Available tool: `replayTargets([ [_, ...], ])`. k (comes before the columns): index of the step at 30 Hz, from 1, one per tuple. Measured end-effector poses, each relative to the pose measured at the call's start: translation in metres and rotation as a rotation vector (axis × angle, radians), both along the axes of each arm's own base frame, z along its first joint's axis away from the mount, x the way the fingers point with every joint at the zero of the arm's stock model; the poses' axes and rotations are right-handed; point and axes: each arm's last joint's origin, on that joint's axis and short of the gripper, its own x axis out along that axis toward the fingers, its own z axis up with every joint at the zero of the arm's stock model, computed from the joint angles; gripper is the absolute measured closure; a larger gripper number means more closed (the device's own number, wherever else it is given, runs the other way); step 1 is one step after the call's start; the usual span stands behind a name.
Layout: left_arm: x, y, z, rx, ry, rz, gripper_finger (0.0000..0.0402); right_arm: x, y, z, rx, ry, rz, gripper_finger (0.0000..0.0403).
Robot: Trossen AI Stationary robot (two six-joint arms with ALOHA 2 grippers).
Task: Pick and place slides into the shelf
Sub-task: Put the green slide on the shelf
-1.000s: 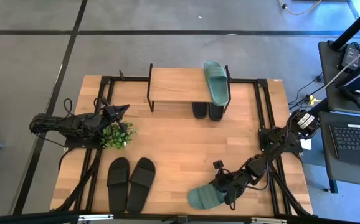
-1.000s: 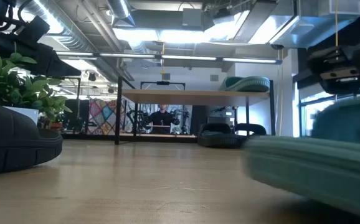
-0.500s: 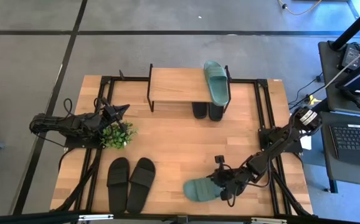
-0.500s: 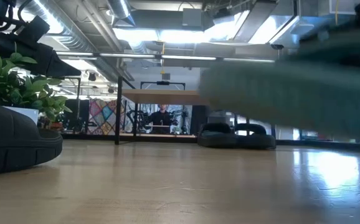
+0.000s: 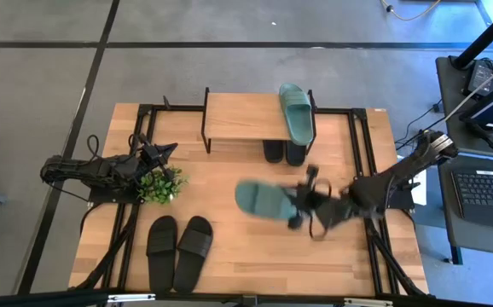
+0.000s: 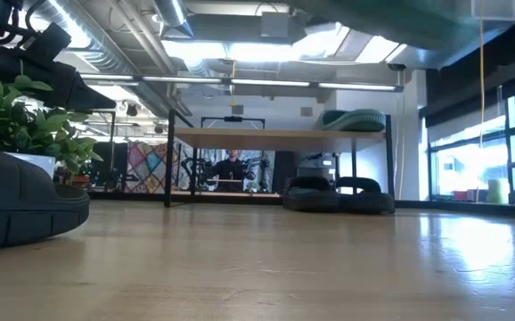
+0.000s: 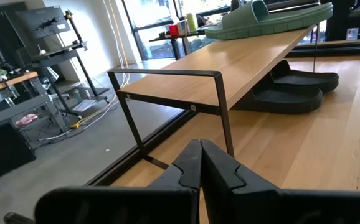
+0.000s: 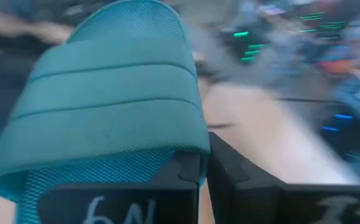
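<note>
While the right claw (image 5: 300,205) grips a green slide (image 5: 259,198) aloft, bare tabletop (image 5: 255,247) lies beneath.

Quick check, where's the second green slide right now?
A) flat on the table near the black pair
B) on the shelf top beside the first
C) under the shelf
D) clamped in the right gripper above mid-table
D: the high view shows the green slide at the end of the right gripper over the middle of the table, and the right wrist view shows that gripper's fingers shut on its edge.
</note>
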Motion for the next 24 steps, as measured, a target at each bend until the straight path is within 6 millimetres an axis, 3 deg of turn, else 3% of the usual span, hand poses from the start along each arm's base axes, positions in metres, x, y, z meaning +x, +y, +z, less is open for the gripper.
replayTargets([
  [6, 0.000, 0.000, 0.000, -0.009, -0.009, 0.002, 0.0401, 0.020, -0.082, 0.071, 0.013, -0.179, -0.315, 0.0391],
  [11, 0.000, 0.000, 0.000, -0.049, -0.047, 0.009, 0.0401, 0.029, -0.146, 0.095, 0.091, -0.277, -0.467, 0.0391],
  [17, 0.000, 0.000, 0.000, -0.075, -0.073, 0.013, 0.0401, 0.043, -0.193, 0.085, 0.217, -0.341, -0.564, 0.0391],
  [24, 0.000, 0.000, 0.000, -0.075, -0.073, 0.013, 0.0401, 0.056, -0.219, 0.053, 0.307, -0.275, -0.675, 0.0391],
])
